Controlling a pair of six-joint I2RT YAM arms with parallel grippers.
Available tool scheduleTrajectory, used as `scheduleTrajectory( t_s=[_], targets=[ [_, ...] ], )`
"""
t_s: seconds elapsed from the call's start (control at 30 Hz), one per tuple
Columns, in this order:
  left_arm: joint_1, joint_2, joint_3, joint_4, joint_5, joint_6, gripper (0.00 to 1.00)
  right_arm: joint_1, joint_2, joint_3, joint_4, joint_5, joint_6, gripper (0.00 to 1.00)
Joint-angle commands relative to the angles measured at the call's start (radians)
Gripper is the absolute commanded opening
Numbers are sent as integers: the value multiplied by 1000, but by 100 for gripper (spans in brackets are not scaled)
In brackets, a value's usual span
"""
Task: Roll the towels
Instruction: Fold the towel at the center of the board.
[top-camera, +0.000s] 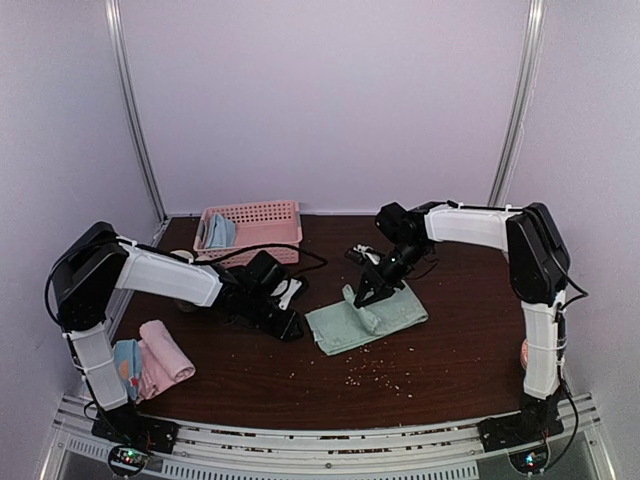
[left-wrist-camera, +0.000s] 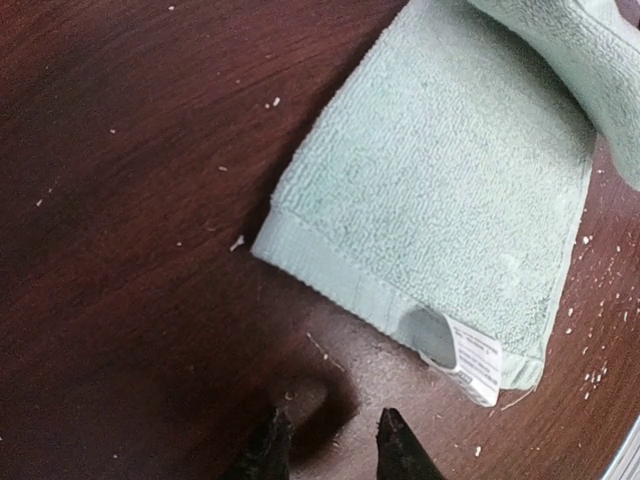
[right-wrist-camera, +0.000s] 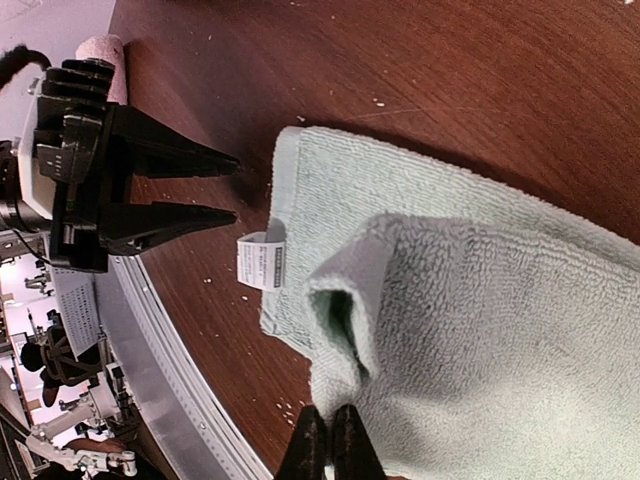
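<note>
Two grippers attend the sage green towel (top-camera: 345, 328), lying in front and right of the pink basket (top-camera: 250, 208): the right gripper (right-wrist-camera: 325, 440) is pinched tight on its folded-over edge, seemingly to roll it, while the left gripper (left-wrist-camera: 332, 435), slightly parted and empty, waits by the towel's left edge.

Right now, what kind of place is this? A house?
Probably a robot lab booth, not a house: plain white walls box in the brown table, and the left arm and right arm stand on a metal rail.
</note>
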Motion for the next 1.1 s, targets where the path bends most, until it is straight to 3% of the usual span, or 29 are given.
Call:
scheduleTrajectory(
  t_s=[0.0, 0.57, 1.07],
  targets=[
    [-5, 8, 7, 45, 25, -19, 31, 29, 13, 5, 51, -61, 75, 0],
    [-5, 13, -60, 150, 44, -78, 31, 81, 136, 98, 94, -68, 151, 0],
    [-5, 27, -76, 172, 53, -75, 30, 109, 107, 93, 180, -69, 266, 0]
  ],
)
